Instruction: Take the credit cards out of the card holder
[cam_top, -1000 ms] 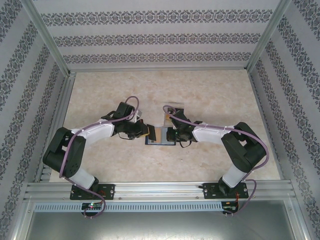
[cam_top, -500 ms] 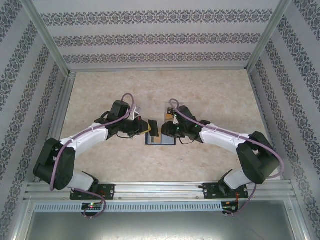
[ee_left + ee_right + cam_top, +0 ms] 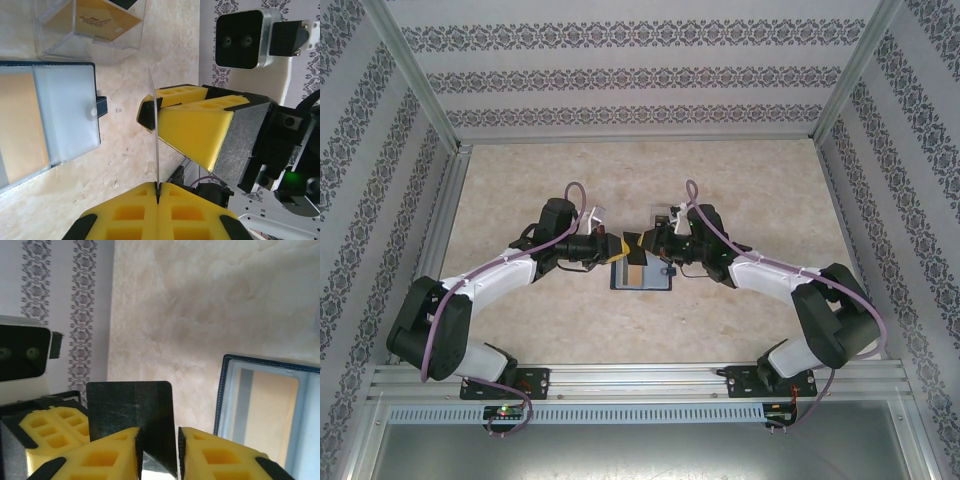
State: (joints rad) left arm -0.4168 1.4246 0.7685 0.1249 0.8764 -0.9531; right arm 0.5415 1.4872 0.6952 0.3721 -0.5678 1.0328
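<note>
At the left of the overhead view, your left end effector (image 3: pixel 157 194) is clamped on one edge of a dark credit card (image 3: pixel 130 405) and holds it in the air above the bench (image 3: pixel 750 180) (from the left wrist you see the card edge-on, a thin line rising out of the grip). Just right of it, nose to nose, your right end effector (image 3: pixel 159 431) points at the card's face with its fingers a little apart. The card shows through the gap, and no view shows those fingers bearing on it.

Below the pair, the card holder (image 3: pixel 67 110) lies open and flat on the bench, and a tan card (image 3: pixel 20 130) sits in its pocket beside the bluish panel. Near it stands a clear box (image 3: pixel 127 35) with a gold card (image 3: pixel 92 17) lying inside.

By my reading you are partway through. One card is out of the holder and aloft, and the gold one in the box looks to be out too. At least the tan one is left to draw. The card in your grip looks set for a hand-over or a drop into the box, and it is not yet put down.
</note>
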